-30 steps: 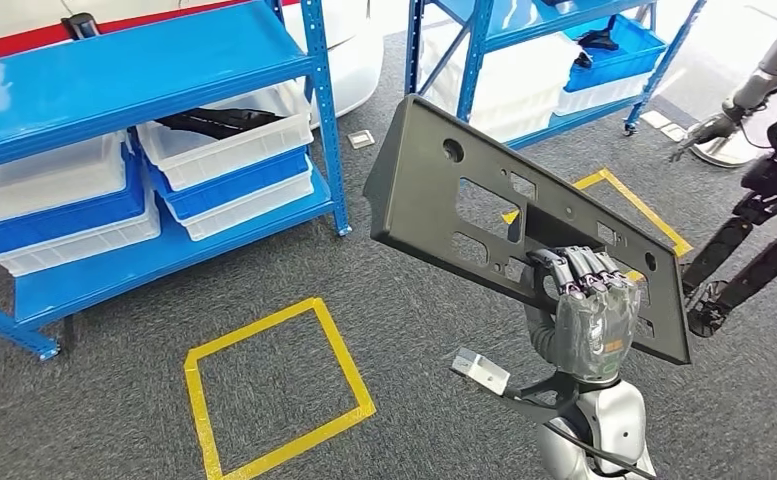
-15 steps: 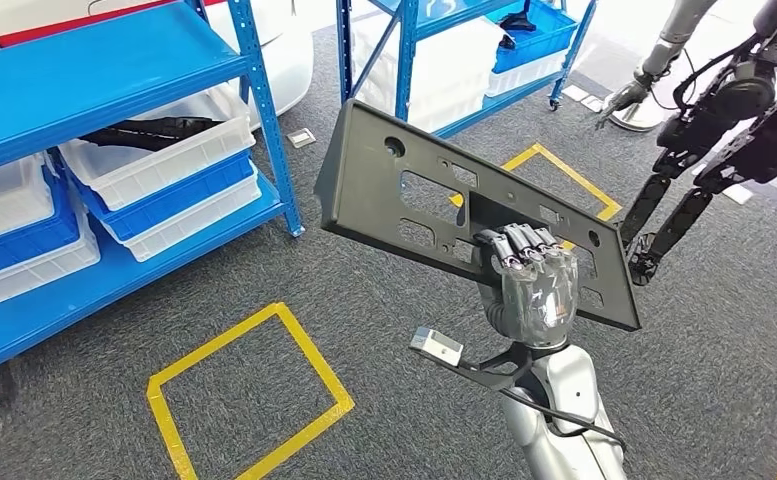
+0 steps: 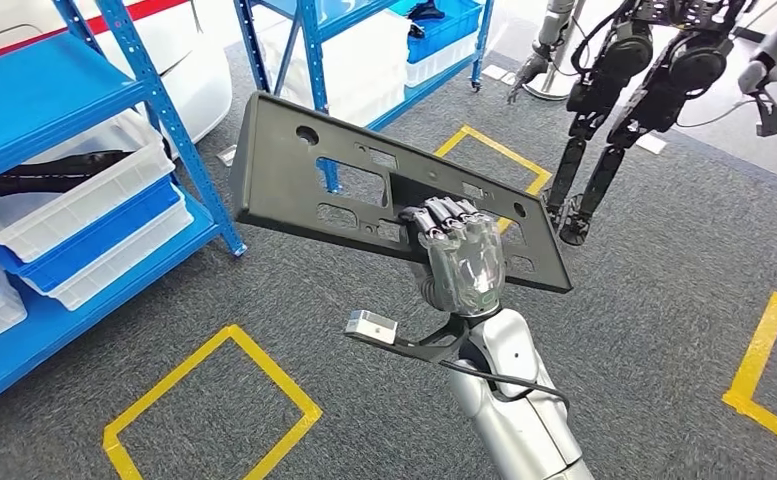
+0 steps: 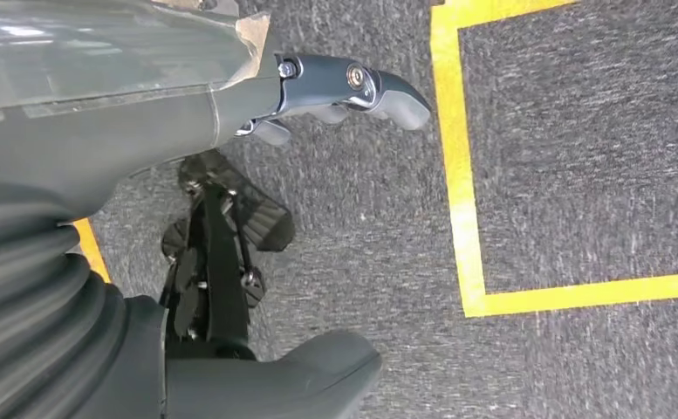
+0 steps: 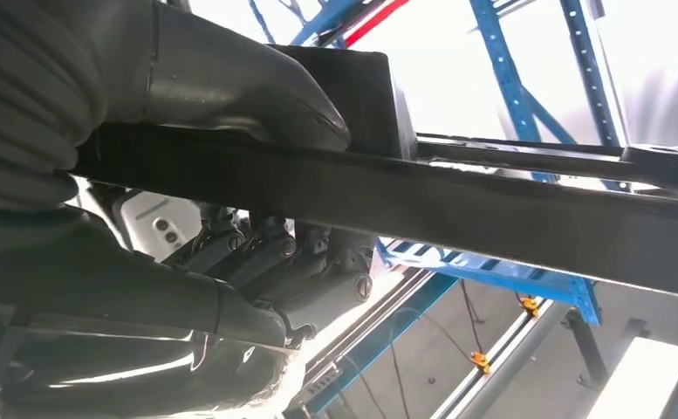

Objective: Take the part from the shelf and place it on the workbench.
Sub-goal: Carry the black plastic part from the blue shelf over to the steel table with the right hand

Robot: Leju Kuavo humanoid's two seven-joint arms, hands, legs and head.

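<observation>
Right hand [image 3: 461, 262] raised in front of the body, fingers [image 3: 442, 215] curled over the lower edge of the long flat dark grey plastic panel with cut-out holes [image 3: 304, 170], thumb pressed on the other face in the right wrist view. Panel held clear of the blue metal shelf rack with white and blue bins [image 3: 54, 190], tilted, its far end nearest the rack's upright, above grey carpet floor [image 3: 664, 300] marked with yellow tape squares [image 3: 214, 405]. Left hand [image 4: 230, 113] hanging over the carpet beside a yellow tape line [image 4: 457, 175], holding nothing, thumb and fingers apart. Another dark robot frame [image 3: 624, 90] standing beyond the panel.
</observation>
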